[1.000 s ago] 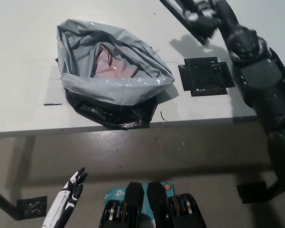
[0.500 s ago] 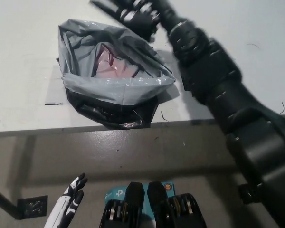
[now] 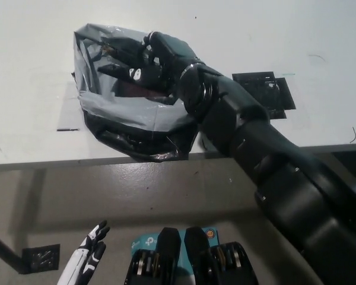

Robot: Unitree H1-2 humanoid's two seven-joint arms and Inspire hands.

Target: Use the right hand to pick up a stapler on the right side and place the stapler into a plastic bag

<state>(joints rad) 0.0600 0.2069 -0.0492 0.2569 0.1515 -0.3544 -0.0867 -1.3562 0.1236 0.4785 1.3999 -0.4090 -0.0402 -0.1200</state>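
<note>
- Stapler escapes us: we cannot pick it out, whether under the right hand (image 3: pixel 149 59) over the plastic bag (image 3: pixel 107 110) mouth or inside the bag; that hand's hold we cannot tell.
- We judge it rigid, dense and smooth; best gripped across its body.
- Left hand (image 3: pixel 90 246) rests low, fingers apart.

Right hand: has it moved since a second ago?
Yes. The right hand has swung left, from beyond the black tape mark to over the plastic bag.

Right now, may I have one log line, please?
right robot hand: at plastic bag mouth | stapler: unseen | left robot hand: low, idle
</note>
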